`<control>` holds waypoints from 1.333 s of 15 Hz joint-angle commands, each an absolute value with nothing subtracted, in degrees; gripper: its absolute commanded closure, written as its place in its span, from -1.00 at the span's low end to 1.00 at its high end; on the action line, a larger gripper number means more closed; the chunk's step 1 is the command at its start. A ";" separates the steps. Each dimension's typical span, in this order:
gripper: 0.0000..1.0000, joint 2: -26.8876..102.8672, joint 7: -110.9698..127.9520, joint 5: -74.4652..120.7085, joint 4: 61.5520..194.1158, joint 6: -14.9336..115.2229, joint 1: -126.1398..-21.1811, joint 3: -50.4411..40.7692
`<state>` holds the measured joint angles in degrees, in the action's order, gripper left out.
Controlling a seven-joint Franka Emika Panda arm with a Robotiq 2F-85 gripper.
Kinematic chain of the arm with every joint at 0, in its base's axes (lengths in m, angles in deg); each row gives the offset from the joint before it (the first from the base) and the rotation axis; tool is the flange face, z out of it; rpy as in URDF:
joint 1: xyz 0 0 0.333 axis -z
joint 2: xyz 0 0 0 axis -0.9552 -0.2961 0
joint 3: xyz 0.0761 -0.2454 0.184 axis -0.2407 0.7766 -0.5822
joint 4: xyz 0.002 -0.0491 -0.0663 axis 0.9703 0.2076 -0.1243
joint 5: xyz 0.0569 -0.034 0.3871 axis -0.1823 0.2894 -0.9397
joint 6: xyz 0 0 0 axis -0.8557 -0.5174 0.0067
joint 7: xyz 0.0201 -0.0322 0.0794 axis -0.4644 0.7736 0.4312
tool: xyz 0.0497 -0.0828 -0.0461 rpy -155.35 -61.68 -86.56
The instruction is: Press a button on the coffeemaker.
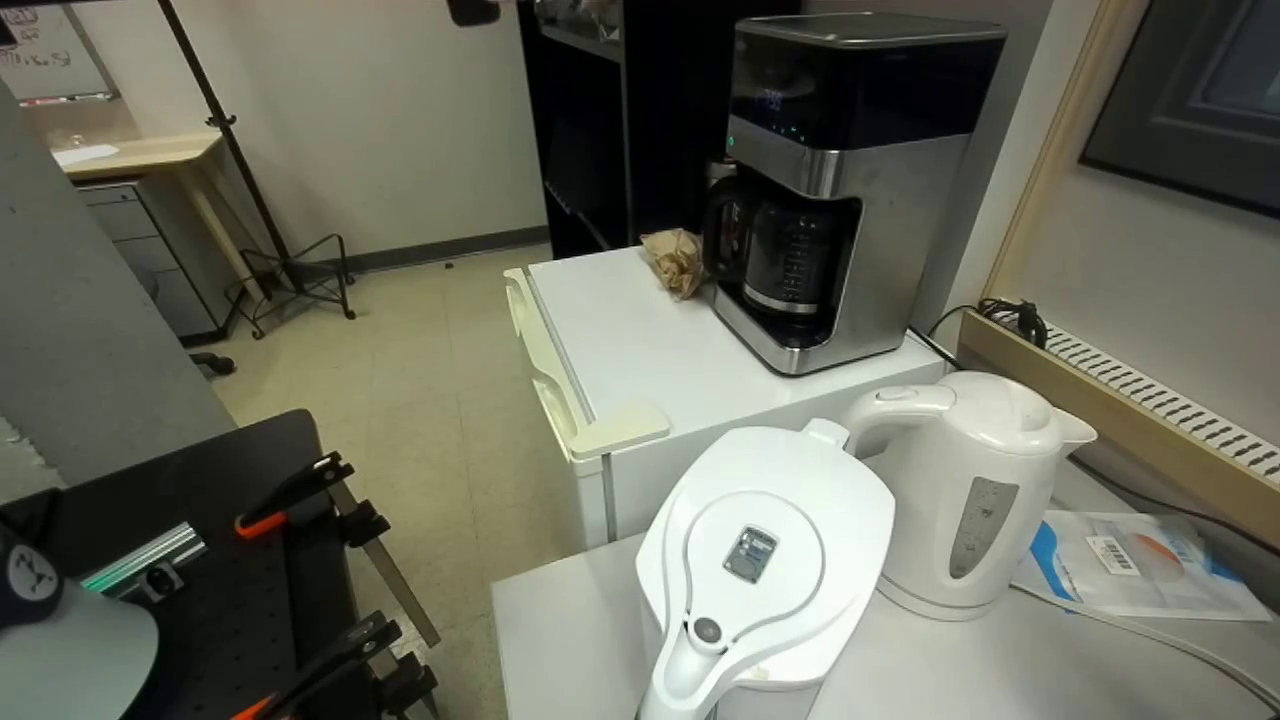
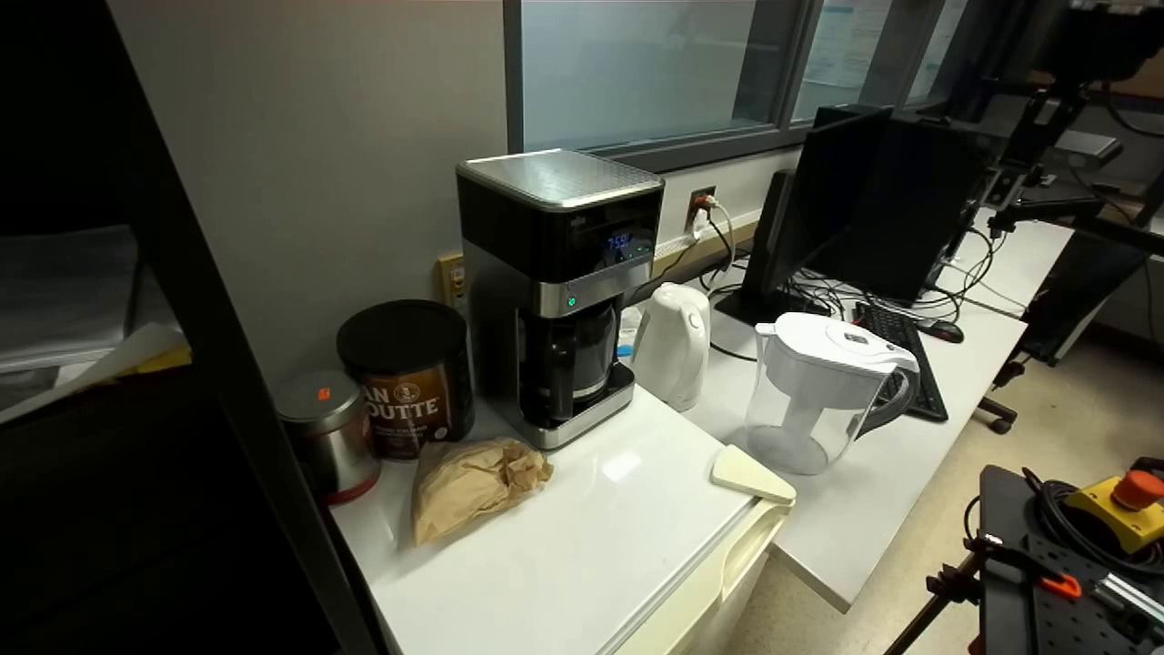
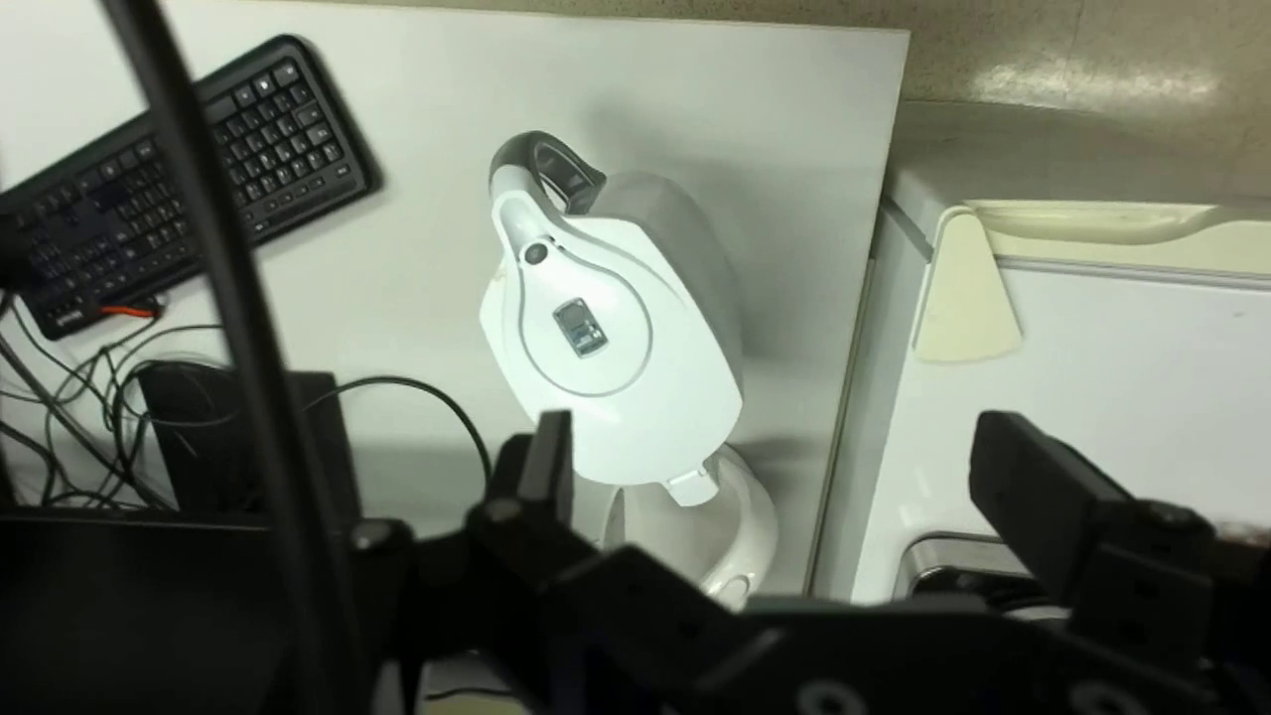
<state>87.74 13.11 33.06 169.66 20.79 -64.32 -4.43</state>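
We count one coffeemaker (image 2: 553,293) on a white fridge (image 2: 564,555) beside one paper bag (image 2: 473,482) and two canisters (image 2: 406,377); one kettle (image 1: 955,500) and one pitcher (image 1: 765,565) stand on the adjoining bench (image 1: 560,620). In the wrist view we find the end effector (image 3: 772,445), jaws spread wide, partly blocking the coffeemaker; an exterior view alone shows one red-topped yellow box (image 2: 1114,516).

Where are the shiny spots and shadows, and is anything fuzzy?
In an exterior view, bright glare on the white fridge top; in the wrist view, glare on the floor, soft shadows beside the white pitcher, and the gripper, very close up, looking a bit blurry.
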 commanded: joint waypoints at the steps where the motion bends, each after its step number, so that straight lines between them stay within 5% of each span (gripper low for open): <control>1: -1.00 85.49 17.08 34.37 169.65 23.49 -67.84 -5.94; 6: -1.00 81.27 24.03 36.85 169.96 27.89 -72.28 -8.26; 8: -0.48 79.52 26.72 38.15 170.23 29.64 -73.74 -9.07; 17: 0.88 73.11 30.91 52.38 172.94 44.62 -76.33 -13.33; 20: 1.00 70.71 29.54 57.49 173.35 50.60 -75.98 -14.15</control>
